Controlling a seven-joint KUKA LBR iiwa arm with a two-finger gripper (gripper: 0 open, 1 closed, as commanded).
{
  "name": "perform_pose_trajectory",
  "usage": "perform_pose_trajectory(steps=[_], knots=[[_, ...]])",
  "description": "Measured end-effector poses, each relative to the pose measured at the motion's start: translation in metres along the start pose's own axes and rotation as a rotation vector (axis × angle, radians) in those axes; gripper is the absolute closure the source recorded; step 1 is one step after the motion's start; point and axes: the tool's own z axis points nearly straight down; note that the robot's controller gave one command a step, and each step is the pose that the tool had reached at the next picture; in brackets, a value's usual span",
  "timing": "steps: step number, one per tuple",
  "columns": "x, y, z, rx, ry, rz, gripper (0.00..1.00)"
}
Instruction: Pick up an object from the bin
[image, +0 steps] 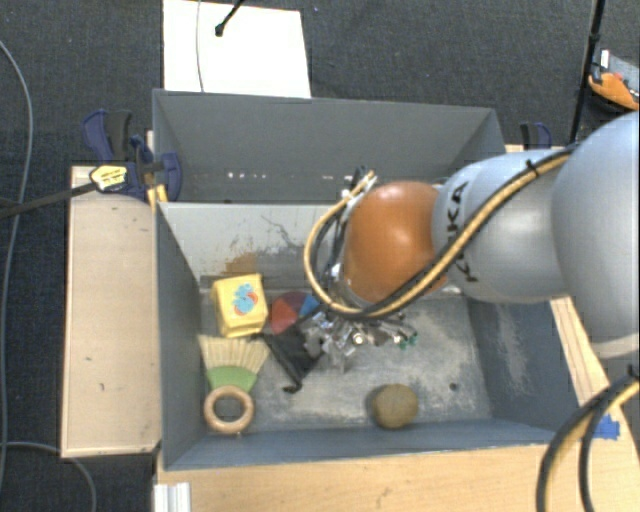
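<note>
My gripper (343, 338) hangs low in the middle of the bin, mostly hidden under the arm's orange cover. Just to its left lies a black angular piece (289, 357), touching or nearly touching it. A red rounded thing (284, 313) and a small blue piece (309, 304) lie close behind that. A yellow block (240, 304) with a coloured picture sits further left. A brown, stone-like lump (394, 406) rests near the front wall, below and to the right of the gripper.
A straw-coloured brush with a green band (230, 366) and a wooden ring (229, 409) lies in the front left corner. The arm covers the right rear of the bin. Bare floor shows at the right front.
</note>
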Motion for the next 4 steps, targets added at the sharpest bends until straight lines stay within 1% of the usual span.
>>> perform_pose_trajectory(steps=[1, 2, 3, 4], knots=[[0.002, 0.001, -0.018, -0.004, 0.008, 0.002, 1.0], [0.0, 0.0, -0.041, -0.001, 0.001, 0.003, 1.0], [-0.002, -0.001, -0.051, 0.003, -0.007, 0.003, 1.0], [-0.002, 0.0, -0.052, 0.001, -0.005, 0.004, 1.0]])
